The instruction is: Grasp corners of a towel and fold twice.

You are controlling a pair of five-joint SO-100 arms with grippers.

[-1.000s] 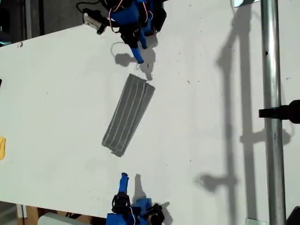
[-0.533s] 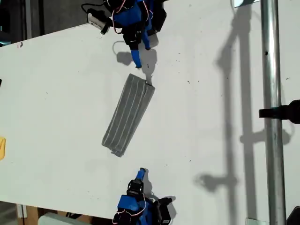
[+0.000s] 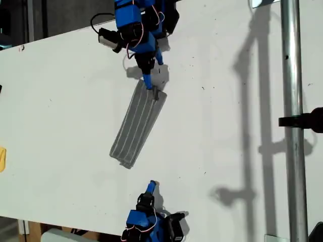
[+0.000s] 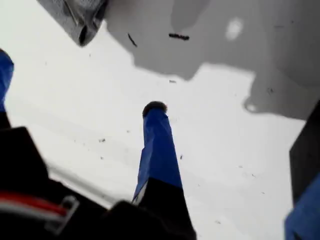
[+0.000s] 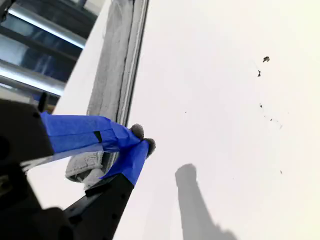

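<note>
Our second gripper had its two blue fingers brought together at the tips, with the towel behind them, so it was closed on nothing. In the exterior view this gripper stood at the table's near edge, apart from the towel's lower end.

The towel was folded into a long narrow grey strip with pale stripes running its length. It lay slantwise across the middle of the white table, its far end under our first gripper and its near end pointing toward the table's near edge, toward the exterior view's left.

Our first gripper stood at the table's far edge, above the towel's upper corner and touching nothing. In its own camera one blue finger stood over bare table, with the towel's end far ahead; the other finger showed only as a sliver at the frame edge, so the jaws were spread wide and held nothing.

A metal pole with a black clamp ran along the exterior view's right side, casting long shadows on the table. A small yellow object sat at the exterior view's left edge. Nothing lay between either gripper and the towel.
</note>
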